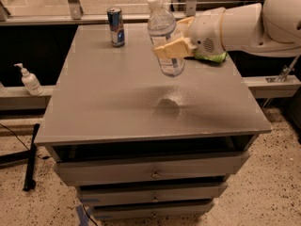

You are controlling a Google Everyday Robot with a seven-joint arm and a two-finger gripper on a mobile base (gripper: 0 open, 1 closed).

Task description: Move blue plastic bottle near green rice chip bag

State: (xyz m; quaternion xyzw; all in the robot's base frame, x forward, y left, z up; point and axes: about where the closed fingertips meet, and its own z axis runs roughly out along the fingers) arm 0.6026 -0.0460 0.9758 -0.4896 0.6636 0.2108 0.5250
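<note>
The blue plastic bottle is a clear water bottle with a white cap. It hangs upright above the grey cabinet top, held in the air. My gripper is shut on the bottle's middle, its tan fingers wrapped around it from the right. The green rice chip bag lies on the cabinet top at the right. Most of it is hidden behind my white arm; only a green edge shows. The bottle is a little left of the bag.
A slim blue-silver drink can stands at the back left of the cabinet top. A small white pump bottle sits on a low ledge at the left. Drawers are below. A window frame runs behind.
</note>
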